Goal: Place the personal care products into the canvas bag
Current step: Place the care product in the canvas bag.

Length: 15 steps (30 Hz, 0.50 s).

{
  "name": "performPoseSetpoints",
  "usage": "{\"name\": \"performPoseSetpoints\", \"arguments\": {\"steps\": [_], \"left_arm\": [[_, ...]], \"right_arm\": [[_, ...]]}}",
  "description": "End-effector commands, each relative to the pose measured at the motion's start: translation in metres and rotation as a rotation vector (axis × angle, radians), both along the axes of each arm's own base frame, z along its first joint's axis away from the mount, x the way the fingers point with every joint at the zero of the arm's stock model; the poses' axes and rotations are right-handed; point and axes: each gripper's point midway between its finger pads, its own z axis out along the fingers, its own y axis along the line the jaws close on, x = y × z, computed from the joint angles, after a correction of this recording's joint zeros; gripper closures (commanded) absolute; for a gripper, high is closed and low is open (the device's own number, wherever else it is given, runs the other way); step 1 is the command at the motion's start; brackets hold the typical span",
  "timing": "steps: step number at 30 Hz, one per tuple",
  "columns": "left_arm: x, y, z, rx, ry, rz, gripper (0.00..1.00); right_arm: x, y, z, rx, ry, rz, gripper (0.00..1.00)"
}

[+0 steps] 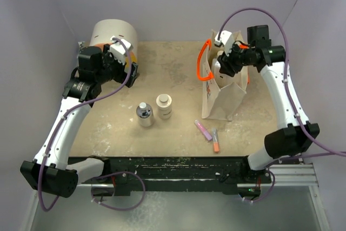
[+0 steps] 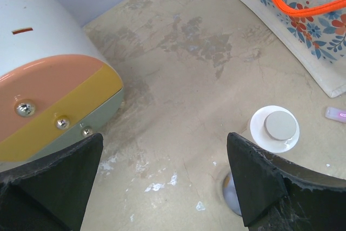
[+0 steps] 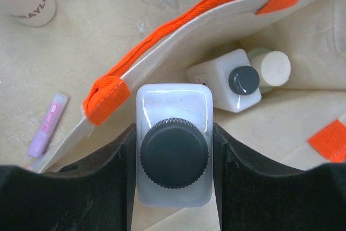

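The canvas bag (image 1: 219, 101) stands upright at right with orange handles (image 1: 203, 64). My right gripper (image 1: 230, 60) is shut on a white bottle with a black cap (image 3: 173, 150) and holds it over the bag's open mouth (image 3: 330, 25). Inside the bag stand another white black-capped bottle (image 3: 230, 82) and the green bottle with a cream cap (image 3: 273, 68). The cream jar (image 1: 164, 105) and the clear-grey bottle (image 1: 144, 114) stand mid-table. My left gripper (image 2: 164, 150) is open and empty above the table near the jar (image 2: 275, 128); its right finger half hides the grey bottle (image 2: 232, 190).
A round cream, orange and yellow drawer box (image 1: 111, 39) sits at the back left, close beside my left gripper (image 1: 130, 71). A pink tube (image 1: 203, 130) and an orange-tipped tube (image 1: 215, 140) lie in front of the bag. Grey walls enclose the table.
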Motion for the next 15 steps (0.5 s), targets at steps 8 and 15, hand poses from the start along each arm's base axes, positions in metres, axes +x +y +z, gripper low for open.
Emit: {"name": "performPoseSetpoints", "arguments": {"steps": [8,15], "left_arm": [[-0.001,-0.006,0.015,-0.014,-0.067,-0.049,0.01],[-0.002,-0.008,0.015,-0.014,-0.064,-0.064,0.01]], "right_arm": [[0.033,0.011,0.016,-0.009,-0.196,0.305,1.00],[0.017,0.014,-0.012,-0.005,-0.095,0.393,1.00]]}}
